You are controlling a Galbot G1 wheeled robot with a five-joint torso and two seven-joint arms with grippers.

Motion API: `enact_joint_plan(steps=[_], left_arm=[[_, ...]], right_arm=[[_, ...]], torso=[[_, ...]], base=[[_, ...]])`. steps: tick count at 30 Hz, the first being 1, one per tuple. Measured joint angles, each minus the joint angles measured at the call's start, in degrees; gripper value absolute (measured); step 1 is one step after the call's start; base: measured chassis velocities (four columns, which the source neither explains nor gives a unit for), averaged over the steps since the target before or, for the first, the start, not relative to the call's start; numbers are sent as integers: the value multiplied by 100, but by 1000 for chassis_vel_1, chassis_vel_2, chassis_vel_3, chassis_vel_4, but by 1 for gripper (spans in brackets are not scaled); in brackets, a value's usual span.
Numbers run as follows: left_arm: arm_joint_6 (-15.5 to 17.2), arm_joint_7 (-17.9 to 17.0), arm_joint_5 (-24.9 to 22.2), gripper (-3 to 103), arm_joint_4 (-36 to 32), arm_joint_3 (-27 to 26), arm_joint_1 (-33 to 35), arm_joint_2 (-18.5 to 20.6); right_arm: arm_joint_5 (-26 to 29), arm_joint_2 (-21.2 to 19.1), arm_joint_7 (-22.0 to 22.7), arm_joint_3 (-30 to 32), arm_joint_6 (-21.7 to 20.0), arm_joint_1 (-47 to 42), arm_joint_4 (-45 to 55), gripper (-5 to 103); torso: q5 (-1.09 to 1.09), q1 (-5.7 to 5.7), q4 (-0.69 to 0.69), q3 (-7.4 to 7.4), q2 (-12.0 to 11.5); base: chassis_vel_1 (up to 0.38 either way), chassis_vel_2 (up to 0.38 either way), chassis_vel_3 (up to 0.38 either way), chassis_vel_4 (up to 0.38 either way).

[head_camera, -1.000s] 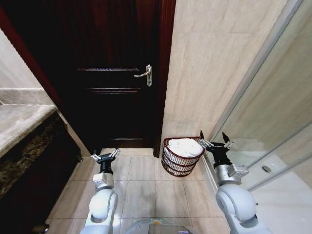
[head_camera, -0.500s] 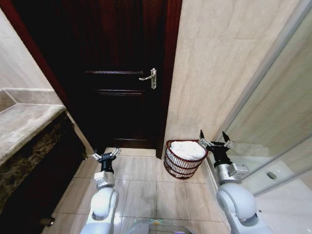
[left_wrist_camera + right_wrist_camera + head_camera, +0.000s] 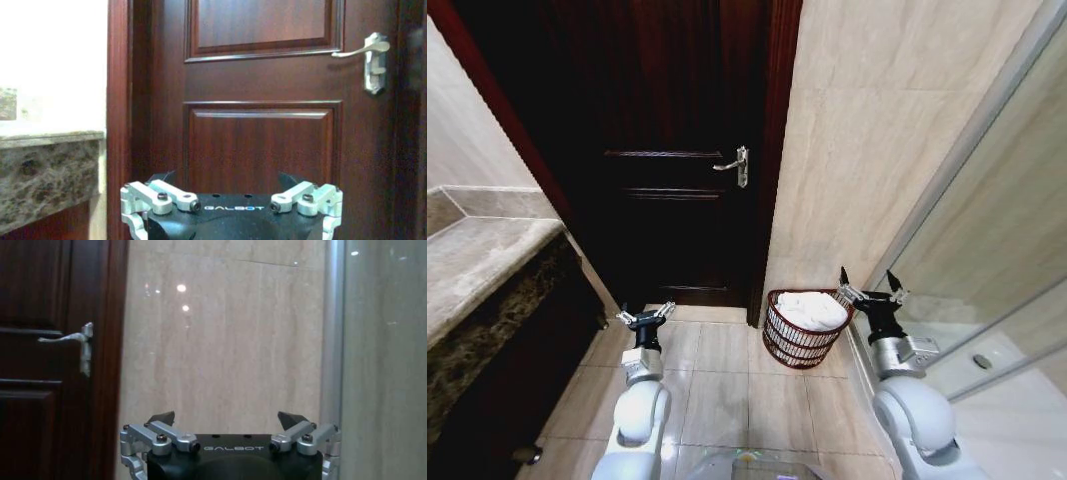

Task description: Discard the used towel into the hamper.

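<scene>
- The left pincer, black with silver knuckles on a pale grey arm, hangs low above the beige tiled floor, its fingers spread wide with nothing between them; in the left wrist view the same pincer faces the door, its two dark fingertips well apart.
- The right pincer, of the same black and silver build, is held a little higher at the robot's right, just beside the rim of the hamper; its fingers are also spread wide and empty, and the right wrist view shows the pincer pointing at the wall with a clear gap between its tips.
- The small round dark red-brown wire hamper stands on the floor against the base of the wall, between the door frame and the glass panel, and it seems to lean a little toward the robot, though the angle makes that hard to judge.
- A crumpled white towel lies inside the hamper, filling its mouth and rising to about the rim.
- To the robot's left runs a grey-brown marble vanity desk with a dark speckled stone front below its top.
- Beyond the left pincer stands a dark mahogany panelled door, shut, with a silver lever handle near its right edge.
- Behind the hamper rises a polished cream stone wall.
- A glass shower panel with a pale metal frame slants away on the right.
</scene>
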Motion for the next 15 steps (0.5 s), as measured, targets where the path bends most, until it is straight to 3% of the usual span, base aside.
enact_joint_plan(steps=[4,5,8,10,15], left_arm=[[88,331,-348,100,-183,-55,154,423],[133,450,-536,100,-286,-98,239,686],[156,495,-720,100,-387,-110,353,930],[149,526,-833,100,-506,-67,548,1176],[135,542,-826,100,-579,12,600,1210]], right_arm=[[-6,91,12,176,-37,-20,-94,100],[-68,214,-174,333,40,-106,-185,100],[-204,392,-502,503,199,-234,-297,100],[-499,809,-968,707,496,-511,-425,100],[-728,1278,-1128,588,569,-795,-296,100]], torso=[[1,30,1,47,78],[1,45,1,65,111],[0,65,1,88,153],[2,99,-1,131,230],[1,146,0,186,336]], base=[[0,0,0,0],[0,0,0,0],[0,0,0,0],[0,0,0,0],[0,0,0,0]])
